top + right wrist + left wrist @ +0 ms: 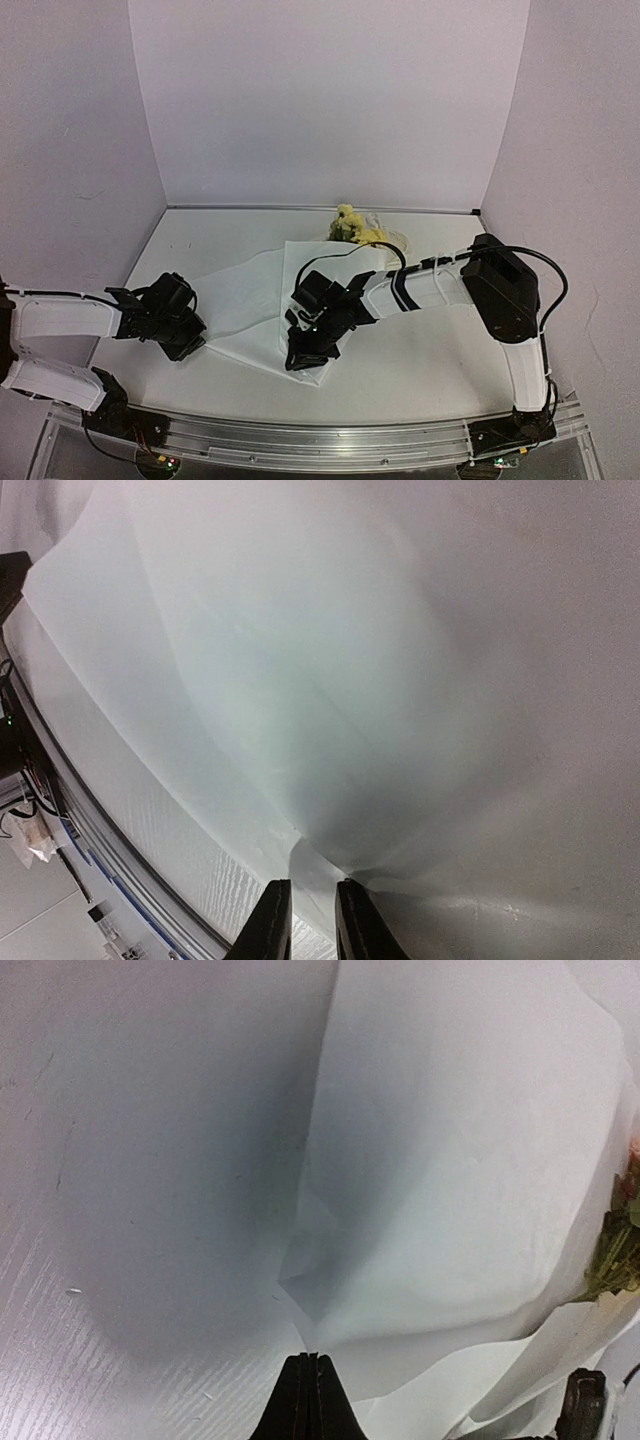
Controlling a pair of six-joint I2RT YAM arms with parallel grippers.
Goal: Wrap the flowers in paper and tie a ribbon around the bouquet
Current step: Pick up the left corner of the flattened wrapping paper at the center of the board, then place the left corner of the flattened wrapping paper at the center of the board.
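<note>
The paper (255, 300) lies spread over the middle of the table, wide and white. At its far end lie the flowers (350, 224), with their green stems at the right edge of the left wrist view (618, 1250). My left gripper (190, 347) is low at the sheet's left edge, and its jaws (311, 1360) are shut on that paper edge (300, 1310). My right gripper (303, 358) is at the sheet's near corner. Its fingers (310, 892) are a little apart at a puckered fold of paper (320, 855), which rises like a tent. No ribbon can be made out.
A metal rail (320, 440) runs along the table's near edge, close below the right gripper (100, 850). White walls enclose the back and both sides. The right arm's dark links (500, 285) reach across the right half of the table.
</note>
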